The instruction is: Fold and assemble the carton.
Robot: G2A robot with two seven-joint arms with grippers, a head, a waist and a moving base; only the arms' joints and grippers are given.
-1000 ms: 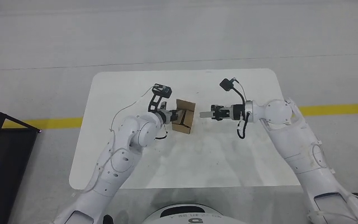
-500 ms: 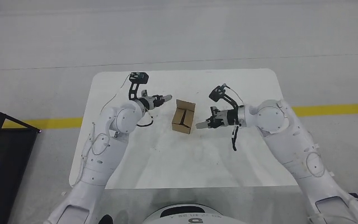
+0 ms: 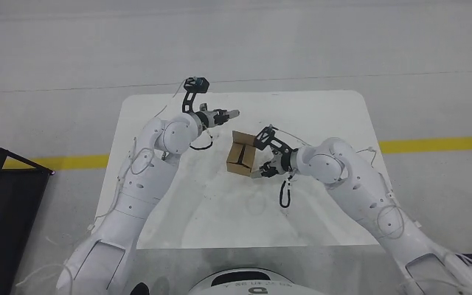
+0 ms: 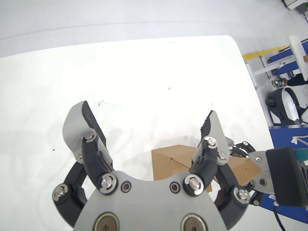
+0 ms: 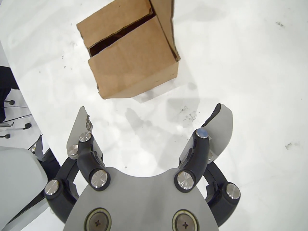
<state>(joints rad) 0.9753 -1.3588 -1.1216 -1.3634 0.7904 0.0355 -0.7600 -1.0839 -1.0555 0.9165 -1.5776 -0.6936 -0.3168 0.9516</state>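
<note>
In right wrist view: carton (image 5: pixel 130 58) w/ gap btwn flaps.

The white desk (image 3: pixel 332 214) has rounded corners and a matt top. A single brown carton (image 3: pixel 240 155) stands directly on it, close to the centre and a little toward 12 o'clock. In the right wrist view the carton's two upper flaps lie folded down with a dark slit (image 5: pixel 120 34) between them, while a third flap (image 5: pixel 161 8) stands upright along one edge. Small dark scuff marks (image 5: pixel 190 116) speckle the desk surface just beside the carton.
</note>
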